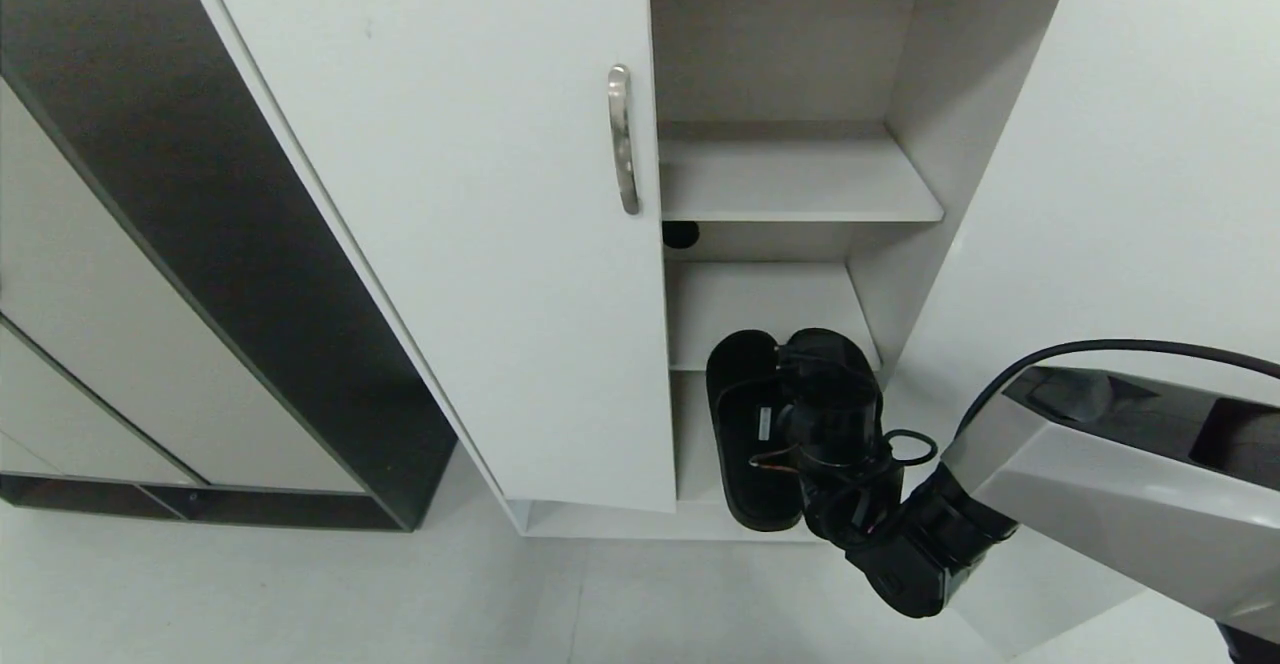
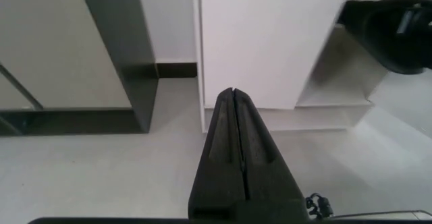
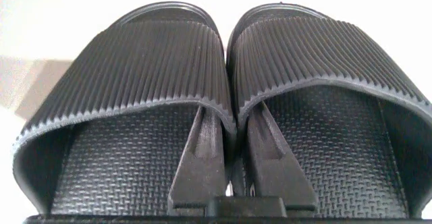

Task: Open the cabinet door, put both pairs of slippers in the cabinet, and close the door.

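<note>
Head view: a tall white cabinet [image 1: 440, 244] stands with its right door [image 1: 1100, 194] swung open. A pair of black ribbed rubber slippers [image 1: 750, 424] hangs in front of the open lower compartments, held by the right gripper [image 1: 822, 414].

Left wrist view: the left gripper [image 2: 233, 109] is pressed closed and empty, above the floor.

Right wrist view: the fingers [image 3: 199, 156] pinch the slippers' adjoining inner edges. If let go with the heels overhanging the sill, the pair would likely block the door.

The right arm [image 1: 900, 534] is covering much of the right-hand one of the black slippers [image 1: 745, 414]; the shut left door [image 1: 450, 224] is hiding most of a small, unidentifiable dark object [image 1: 680, 234].
</note>
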Motion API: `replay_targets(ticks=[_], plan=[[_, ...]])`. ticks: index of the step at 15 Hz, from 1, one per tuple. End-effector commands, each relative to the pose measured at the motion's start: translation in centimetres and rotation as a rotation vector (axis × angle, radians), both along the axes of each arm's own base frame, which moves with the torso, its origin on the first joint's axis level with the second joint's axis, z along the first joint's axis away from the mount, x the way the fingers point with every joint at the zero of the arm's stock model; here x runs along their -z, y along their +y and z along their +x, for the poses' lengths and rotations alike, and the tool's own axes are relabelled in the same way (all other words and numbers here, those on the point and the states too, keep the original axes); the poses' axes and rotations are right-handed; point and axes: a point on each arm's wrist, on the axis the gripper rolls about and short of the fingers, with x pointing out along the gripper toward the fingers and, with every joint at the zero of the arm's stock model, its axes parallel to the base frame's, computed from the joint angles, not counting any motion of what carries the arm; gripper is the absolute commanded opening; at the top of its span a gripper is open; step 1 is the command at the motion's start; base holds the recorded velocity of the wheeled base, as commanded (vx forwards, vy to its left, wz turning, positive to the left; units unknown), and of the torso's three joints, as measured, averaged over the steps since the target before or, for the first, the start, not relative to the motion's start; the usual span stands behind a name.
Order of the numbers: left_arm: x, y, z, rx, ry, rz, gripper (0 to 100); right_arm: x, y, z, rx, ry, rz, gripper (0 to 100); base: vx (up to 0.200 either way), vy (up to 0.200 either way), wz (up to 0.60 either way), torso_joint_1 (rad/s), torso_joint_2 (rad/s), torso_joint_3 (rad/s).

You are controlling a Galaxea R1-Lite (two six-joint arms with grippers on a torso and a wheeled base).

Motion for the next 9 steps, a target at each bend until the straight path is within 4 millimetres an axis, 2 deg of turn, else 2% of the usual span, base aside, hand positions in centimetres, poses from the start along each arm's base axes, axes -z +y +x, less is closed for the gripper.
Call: replay_targets(ticks=[1,4,6,9], plan=[[0.0,0.0,0.0,0.000,0.001,0.000,0,-0.2,0.1,0.1,0.001,-0.006,0.002,0,0.200,0.000,0.00,0.007,0.00,0.002],[0.0,0.0,0.0,0.000,0.001,0.000,0,-0.2,0.2,0.2,0.001,-0.009,0.005,0,0.200,0.000,0.00,0.002,0.00,0.002],[0.0,0.0,0.0,0.000,0.001,-0.002,0,0.6,0.2,0.4,0.004,0.004,-0.005,0,0.000,0.000,0.00,0.000,0.00,0.000],[0.0,0.0,0.0,0.000,0.001,-0.002,0,0.8,-0.2,1.2,0.021,-0.002,0.000,0,0.000,0.000,0.00,0.000,0.00,0.000]])
